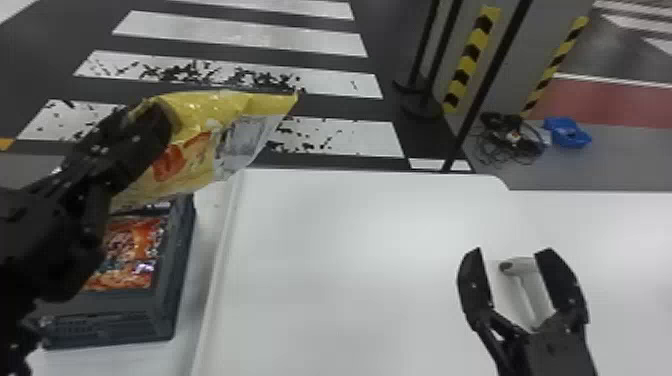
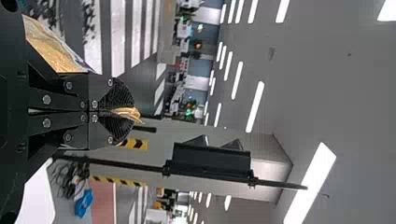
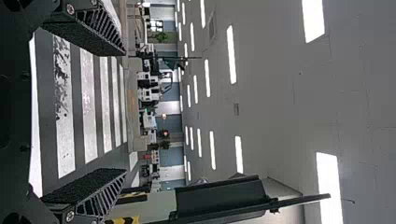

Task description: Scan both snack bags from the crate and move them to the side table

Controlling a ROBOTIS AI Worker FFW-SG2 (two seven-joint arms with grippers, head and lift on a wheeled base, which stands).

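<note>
Upper left, my left tool (image 1: 162,116) pinches the yellow bag (image 1: 205,109) by its edge, probably leaving it scannable. My right tool (image 1: 511,254) is spread near the scanner (image 1: 522,265); the crate (image 1: 115,325), lower left, holds the orange bag (image 1: 131,250).

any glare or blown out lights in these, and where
Head view: pale bright patches on the white table, glints on the snack bag in the crate and sheen on the silvery part of the yellow snack bag; left wrist view: ceiling lights blown out to plain white; right wrist view: ceiling lights blown out too.
</note>
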